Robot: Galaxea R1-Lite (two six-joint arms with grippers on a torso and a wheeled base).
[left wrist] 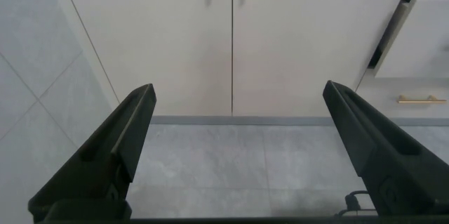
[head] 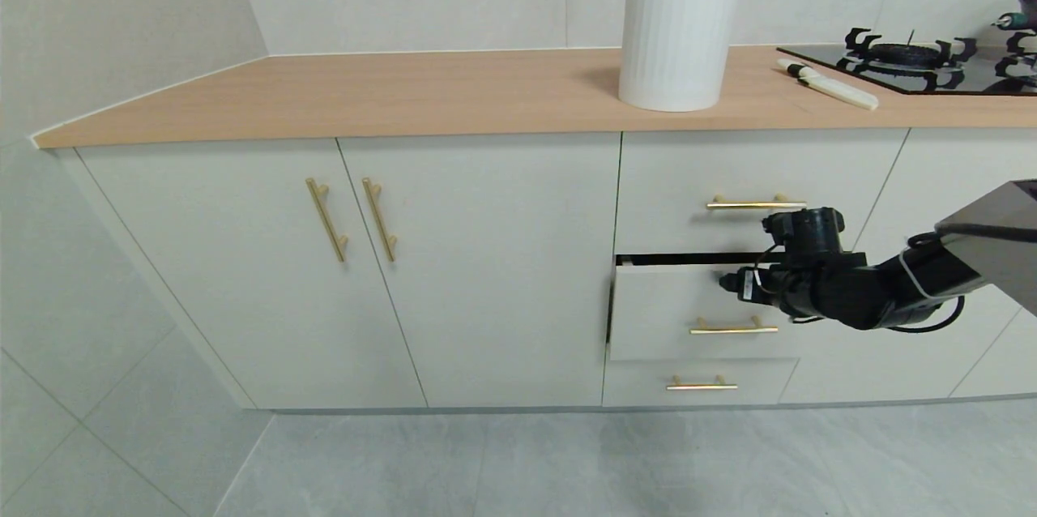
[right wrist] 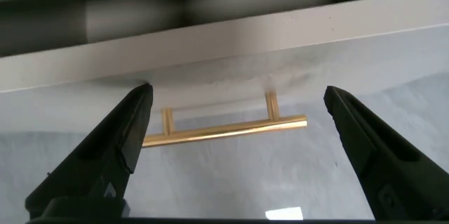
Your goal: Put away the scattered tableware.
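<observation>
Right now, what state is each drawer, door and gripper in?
Top drawer: shut.
Middle drawer: pulled slightly open.
Bottom drawer: shut.
Cupboard doors: both shut.
Left gripper: open, empty.
Right gripper: open, empty, facing the middle drawer's front.
</observation>
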